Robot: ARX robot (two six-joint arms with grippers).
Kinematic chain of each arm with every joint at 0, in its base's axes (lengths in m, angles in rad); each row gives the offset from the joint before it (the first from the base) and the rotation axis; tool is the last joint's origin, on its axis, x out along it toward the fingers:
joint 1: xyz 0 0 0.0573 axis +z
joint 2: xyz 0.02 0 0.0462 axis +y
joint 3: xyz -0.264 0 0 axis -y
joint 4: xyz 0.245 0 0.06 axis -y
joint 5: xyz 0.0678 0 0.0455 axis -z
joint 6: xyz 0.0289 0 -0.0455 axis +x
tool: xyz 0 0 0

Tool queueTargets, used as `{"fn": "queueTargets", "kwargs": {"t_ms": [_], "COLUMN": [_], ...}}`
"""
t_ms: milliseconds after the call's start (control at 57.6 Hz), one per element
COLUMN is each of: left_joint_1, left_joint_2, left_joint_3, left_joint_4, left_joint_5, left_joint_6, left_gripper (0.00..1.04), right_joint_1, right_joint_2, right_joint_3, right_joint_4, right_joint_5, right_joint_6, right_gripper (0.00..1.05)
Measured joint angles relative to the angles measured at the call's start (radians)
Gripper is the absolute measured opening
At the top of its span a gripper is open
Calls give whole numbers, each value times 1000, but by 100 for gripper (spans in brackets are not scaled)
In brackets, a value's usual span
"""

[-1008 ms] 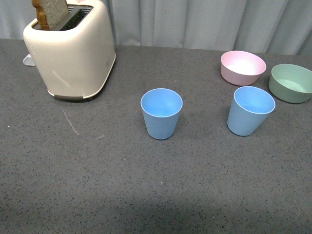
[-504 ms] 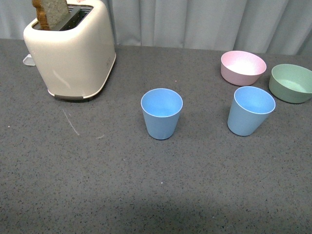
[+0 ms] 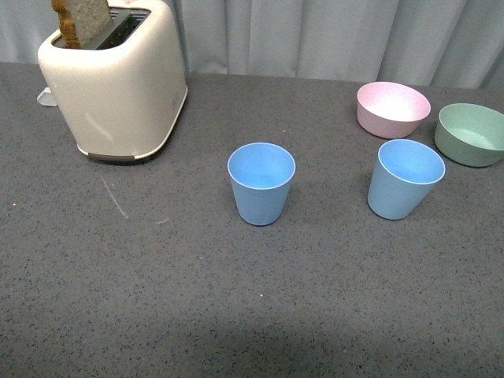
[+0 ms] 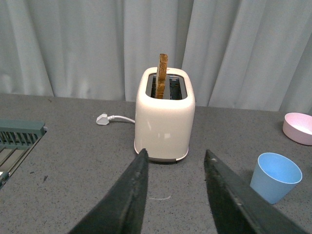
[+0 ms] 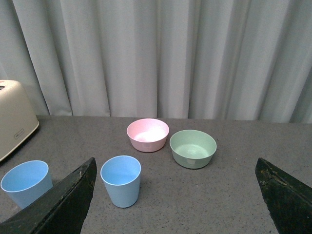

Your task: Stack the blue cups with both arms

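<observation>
Nothing has moved: the centre blue cup point(image 3: 261, 193) and its 3 o'clock twin point(image 3: 403, 185) stand apart. The left claw point(image 4: 175, 153) gapes empty; the right claw point(image 5: 175, 165) gapes wider, empty.

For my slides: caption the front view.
Two upright blue cups stand apart on a grey table, toaster left, bowls right.

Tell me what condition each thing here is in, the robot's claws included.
Left blue cup: upright, empty, unstacked.
Right blue cup: upright, empty, unstacked.
Pink bowl: upright, empty.
Green bowl: upright, empty.
Toaster: bread slice standing up in one slot.
Plug: lying loose, not plugged in.
Left gripper: open, holding nothing.
Right gripper: open, holding nothing.
</observation>
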Motion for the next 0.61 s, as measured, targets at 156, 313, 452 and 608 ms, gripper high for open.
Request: {"fn": "queueTargets", "kwargs": {"t_ms": [156, 313, 452, 608], "left_joint_1": [0, 0, 0, 0], "left_joint_2": [0, 0, 0, 0], "left_joint_3": [0, 0, 0, 0], "left_joint_4": [0, 0, 0, 0], "left_joint_5": [0, 0, 0, 0], "left_joint_6": [0, 1, 1, 1], "left_gripper": [66, 98, 98, 98], "right_joint_1": [0, 53, 60, 35], "right_joint_2": [0, 213, 509, 938], "right_joint_3": [0, 5, 43, 171], "right_joint_4": [0, 95, 288, 455], "right_joint_5": [0, 154, 121, 33], "right_joint_6": [0, -270, -257, -147], "right_gripper": [95, 95, 95, 95]}}
